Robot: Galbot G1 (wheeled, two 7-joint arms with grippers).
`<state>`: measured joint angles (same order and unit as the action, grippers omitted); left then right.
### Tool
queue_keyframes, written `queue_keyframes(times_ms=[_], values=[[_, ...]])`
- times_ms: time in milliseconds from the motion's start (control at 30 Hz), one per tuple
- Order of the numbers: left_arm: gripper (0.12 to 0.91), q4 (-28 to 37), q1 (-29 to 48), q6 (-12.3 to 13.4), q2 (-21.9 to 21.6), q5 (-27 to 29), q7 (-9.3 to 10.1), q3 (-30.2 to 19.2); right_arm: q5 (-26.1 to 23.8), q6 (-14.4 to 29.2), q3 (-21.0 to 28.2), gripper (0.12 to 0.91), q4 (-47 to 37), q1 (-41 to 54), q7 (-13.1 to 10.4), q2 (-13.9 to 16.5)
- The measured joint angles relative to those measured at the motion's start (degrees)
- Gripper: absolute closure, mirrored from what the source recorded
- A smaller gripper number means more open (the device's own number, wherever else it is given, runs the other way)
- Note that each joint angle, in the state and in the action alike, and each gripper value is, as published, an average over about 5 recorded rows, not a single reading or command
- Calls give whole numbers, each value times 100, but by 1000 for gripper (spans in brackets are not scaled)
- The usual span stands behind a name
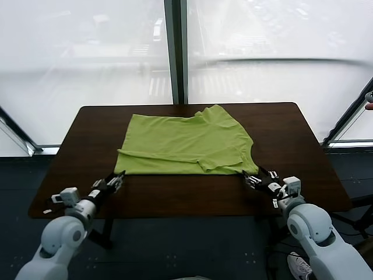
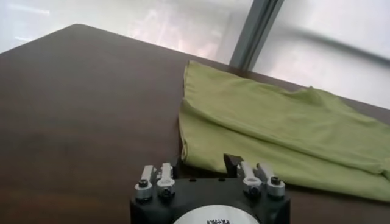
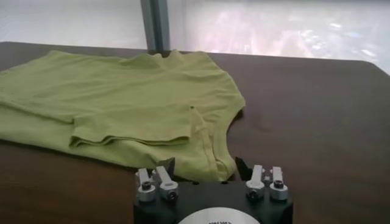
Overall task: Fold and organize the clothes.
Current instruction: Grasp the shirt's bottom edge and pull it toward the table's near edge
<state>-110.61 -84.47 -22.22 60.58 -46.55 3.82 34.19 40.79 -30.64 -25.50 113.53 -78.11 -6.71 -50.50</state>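
The clothes are one lime-green T-shirt [image 1: 186,146], lying partly folded across the dark table [image 1: 291,134], with its neck to the right. My left gripper [image 1: 119,178] sits low at the shirt's near left corner. In the left wrist view the shirt [image 2: 274,134] has that corner between the spread fingers of the left gripper [image 2: 204,164]. My right gripper [image 1: 252,178] is at the near right corner. In the right wrist view the right gripper [image 3: 204,167] stands open astride the neck end of the shirt [image 3: 122,103], beside the sleeve fold.
Bare dark tabletop runs along the front edge [image 1: 186,201] and on both sides of the shirt. Large windows with a dark centre post [image 1: 175,52] stand behind the table. A shoe [image 1: 300,265] lies on the floor at the lower right.
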Motion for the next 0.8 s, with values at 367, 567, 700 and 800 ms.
queue_keyframes(times_ms=[367, 567, 700, 800], values=[[825, -270, -378, 8, -11, 151, 25, 127, 955, -555, -409, 887, 684, -582, -534, 756], [831, -568, -800, 12, -2, 212, 40, 262, 1268, -761, -484, 887, 961, -713, -705, 984], [831, -754, -1080, 4, 0, 180, 73, 365, 1522, -988, -532, 887, 1069, -718, -816, 1084], [831, -897, -1285, -29, -3, 139, 136, 438, 1767, -1127, -605, 885, 1150, -697, -874, 1162]])
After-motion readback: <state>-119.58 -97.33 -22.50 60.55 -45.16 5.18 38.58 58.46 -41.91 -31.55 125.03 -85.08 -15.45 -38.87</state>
